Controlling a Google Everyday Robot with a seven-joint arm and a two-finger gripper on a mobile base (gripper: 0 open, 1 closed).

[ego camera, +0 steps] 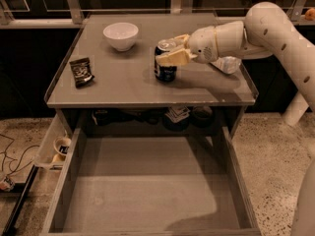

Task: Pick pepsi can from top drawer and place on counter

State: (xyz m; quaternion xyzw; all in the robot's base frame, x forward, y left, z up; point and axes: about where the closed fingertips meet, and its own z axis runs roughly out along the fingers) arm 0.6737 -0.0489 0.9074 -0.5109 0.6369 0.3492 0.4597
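The pepsi can (165,69), dark blue with a silver top, stands upright on the grey counter (123,90), right of its middle. My gripper (173,50) reaches in from the right and its pale fingers (172,59) are closed around the can's upper half. The can's base looks to be resting on the counter. The top drawer (147,191) is pulled open below the counter and its flat grey floor holds nothing.
A white bowl (120,35) sits at the back left of the counter. A dark snack packet (81,72) lies at the left. A clear plastic bottle (226,64) lies under my arm at the right. A pale side bin with a cup (61,146) hangs left of the drawer.
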